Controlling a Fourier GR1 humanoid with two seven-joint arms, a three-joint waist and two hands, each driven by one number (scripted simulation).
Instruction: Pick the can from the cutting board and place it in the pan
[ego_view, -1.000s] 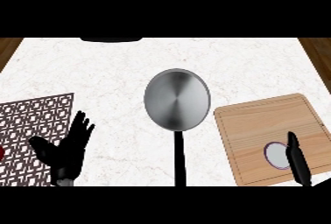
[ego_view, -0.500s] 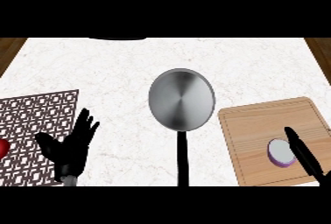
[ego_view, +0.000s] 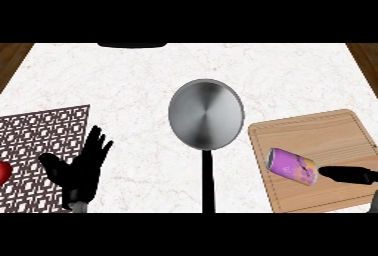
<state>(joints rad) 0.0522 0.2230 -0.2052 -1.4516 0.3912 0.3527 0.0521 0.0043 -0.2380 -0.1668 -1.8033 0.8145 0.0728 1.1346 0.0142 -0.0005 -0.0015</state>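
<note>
The can (ego_view: 293, 166) lies tipped on the cutting board (ego_view: 317, 135), just left of the right hand (ego_view: 348, 174), whose fingers' state cannot be told; left hand (ego_view: 80, 167) rests open.

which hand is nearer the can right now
Right. The right hand comes in from the view's right edge, its fingertip just beside the can lying on the cutting board. The left hand rests open to the left of the pan.

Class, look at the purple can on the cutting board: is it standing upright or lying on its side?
On its side. The can lies tilted on the cutting board, its round end facing upper left and its long purple side showing.
</note>
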